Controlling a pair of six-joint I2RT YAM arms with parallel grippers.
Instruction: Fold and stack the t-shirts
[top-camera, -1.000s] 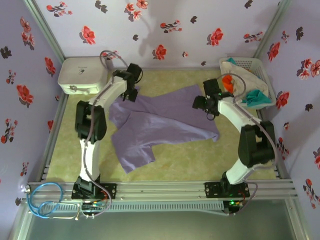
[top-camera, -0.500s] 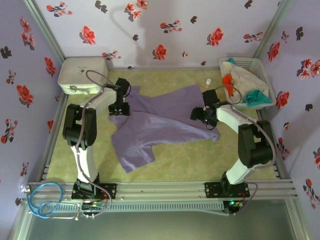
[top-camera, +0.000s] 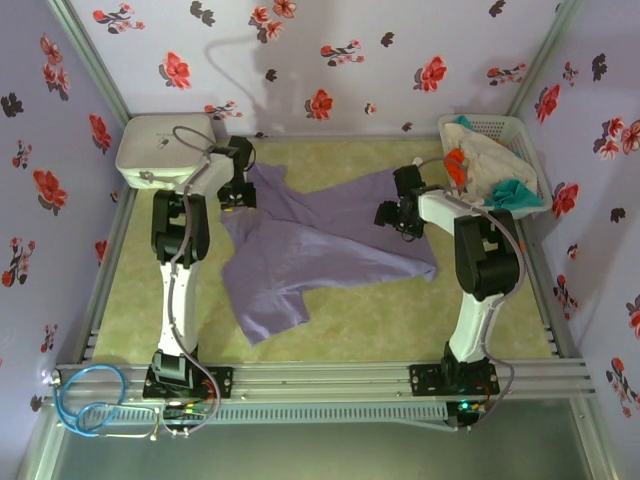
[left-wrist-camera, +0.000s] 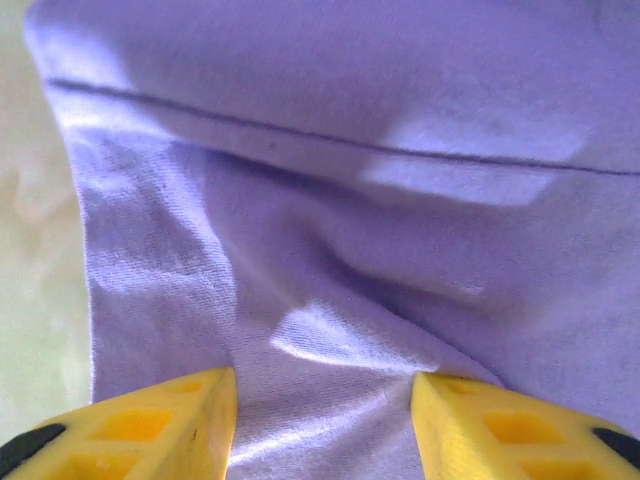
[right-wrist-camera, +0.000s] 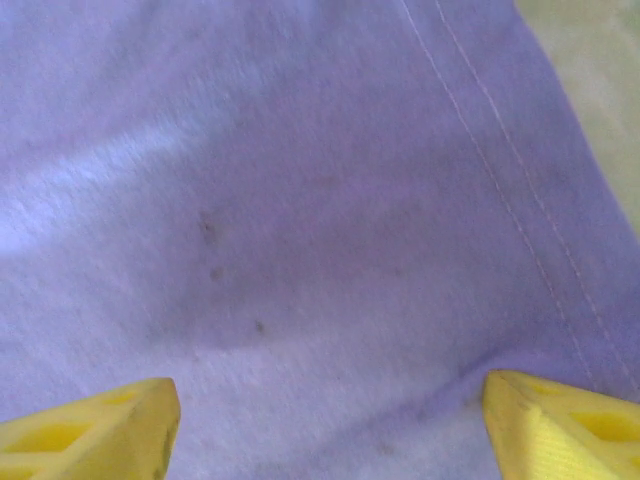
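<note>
The lavender t-shirt (top-camera: 310, 250) lies spread and rumpled on the table, one sleeve toward the front left. My left gripper (top-camera: 238, 192) is down on its far left corner. In the left wrist view it is half open (left-wrist-camera: 322, 425), yellow fingertips (left-wrist-camera: 150, 430) pressed on the cloth with a small ridge of the lavender t-shirt (left-wrist-camera: 330, 250) bulging between them. My right gripper (top-camera: 396, 214) sits on the shirt's far right part. It is wide open (right-wrist-camera: 330, 435) over flat lavender cloth (right-wrist-camera: 300, 220) near a stitched hem.
A white lattice basket (top-camera: 500, 122) at the back right holds orange (top-camera: 455, 160), teal (top-camera: 515, 192) and off-white (top-camera: 495, 150) shirts. A white rounded box (top-camera: 165, 148) stands at the back left, close to my left arm. Flowered walls enclose the table.
Both grippers have come down onto the lavender shirt, the left shifting left toward the far left corner, the right dipping nearer and then back to the far right part. The shirt barely moved.
</note>
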